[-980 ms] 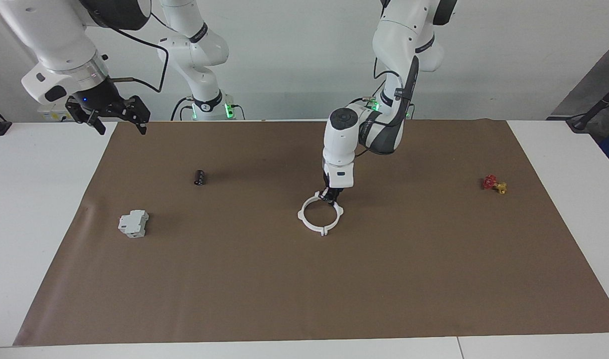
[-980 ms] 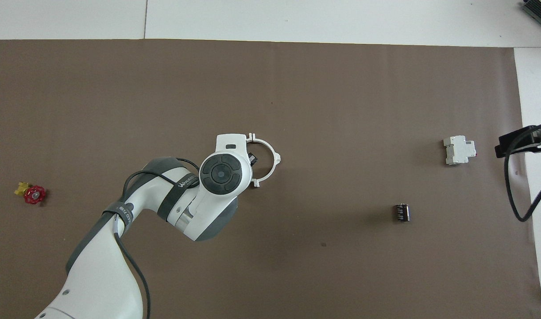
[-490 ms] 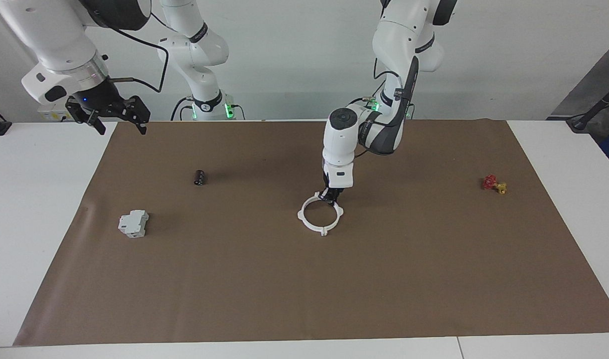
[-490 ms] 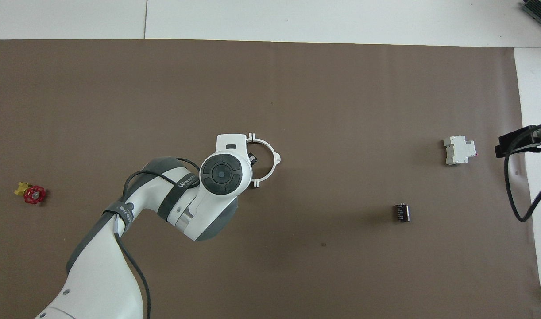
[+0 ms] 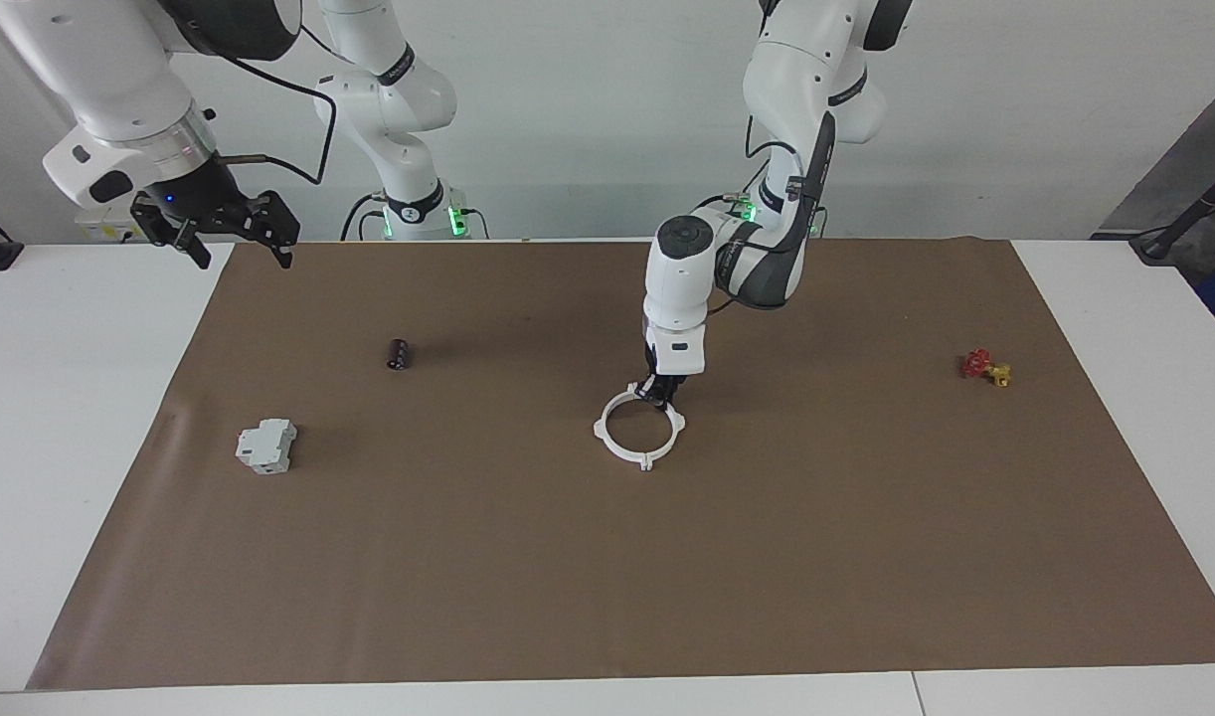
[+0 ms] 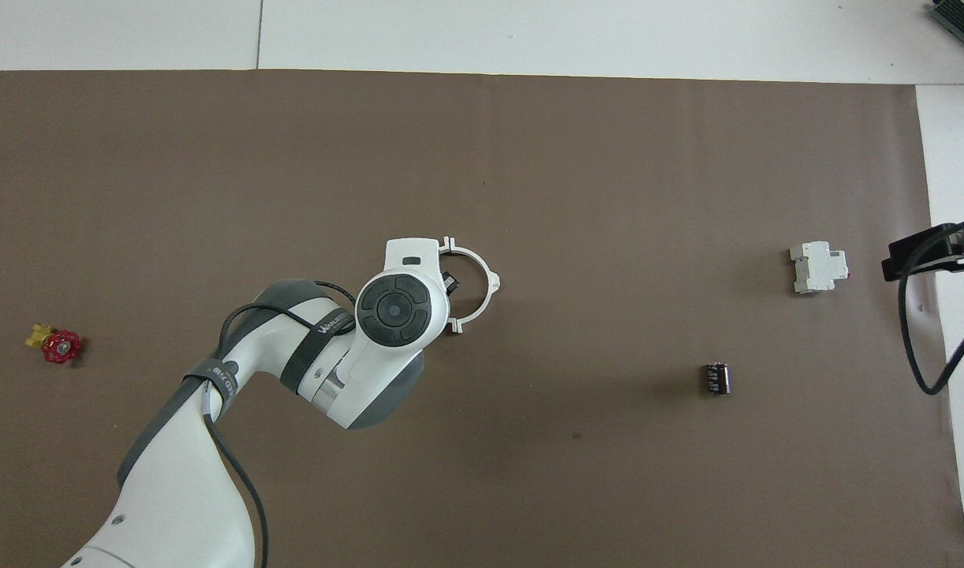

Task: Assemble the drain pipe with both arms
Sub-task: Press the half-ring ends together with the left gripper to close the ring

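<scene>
1. Where the left gripper [image 5: 660,397] came down at the middle of the brown mat [image 5: 607,557], its tips met the rim of the drain pipe [image 5: 639,428] on the side nearer the robots; whether the fingers were clamped on that rim or only resting at it could not be told.
2. The drain pipe lay flat on the mat as one closed white ring, its two halves joined, with small tabs sticking out around its edge.
3. In the overhead view the left arm's wrist [image 6: 393,308] covered about half of the ring [image 6: 482,285], leaving only the arc toward the right arm's end of the table in sight.
4. The right gripper [image 5: 238,239] waited in the air at the right arm's end of the table, its two fingers spread apart and holding nothing.
5. A small dark cylinder [image 5: 398,353] lay on the mat toward the right arm's end, well apart from the ring and nearer the robots than it.
6. A grey-white boxy block [image 5: 266,446] sat nearer still to that end of the table, farther from the robots than the cylinder.
7. A small red and yellow valve piece [image 5: 985,367] lay toward the left arm's end of the mat, well apart from everything else.
</scene>
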Available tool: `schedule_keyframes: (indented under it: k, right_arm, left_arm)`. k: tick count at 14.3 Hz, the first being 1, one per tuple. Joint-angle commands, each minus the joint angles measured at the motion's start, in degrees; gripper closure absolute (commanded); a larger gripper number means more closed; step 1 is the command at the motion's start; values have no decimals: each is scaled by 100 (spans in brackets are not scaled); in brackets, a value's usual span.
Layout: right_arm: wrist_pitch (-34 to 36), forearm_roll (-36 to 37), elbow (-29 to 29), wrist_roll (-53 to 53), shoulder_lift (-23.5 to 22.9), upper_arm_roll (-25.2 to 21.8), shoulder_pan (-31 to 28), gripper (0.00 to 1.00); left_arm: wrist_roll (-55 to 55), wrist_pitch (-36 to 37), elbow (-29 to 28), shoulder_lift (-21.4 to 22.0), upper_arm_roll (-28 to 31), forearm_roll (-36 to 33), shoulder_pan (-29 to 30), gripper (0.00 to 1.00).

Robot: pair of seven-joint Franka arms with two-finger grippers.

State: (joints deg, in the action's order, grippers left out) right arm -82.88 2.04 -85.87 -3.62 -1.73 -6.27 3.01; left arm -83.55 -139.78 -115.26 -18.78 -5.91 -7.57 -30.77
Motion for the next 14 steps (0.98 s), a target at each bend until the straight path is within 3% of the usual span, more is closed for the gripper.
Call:
schedule_keyframes:
  k: [1, 10, 14]
  right_arm:
    - [-150, -107, -202, -25, 147, 3, -19, 0]
    - [-141, -107, -202, -25, 147, 3, -19, 0]
    - [-141, -107, -193, -25, 147, 3, -19, 0]
  left_arm:
    - [-109, -49, 56, -65, 90, -130, -87, 0]
    - [-48, 117, 74, -56, 99, -157, -17, 0]
    - [520, 1012, 328, 180, 125, -508, 228, 0]
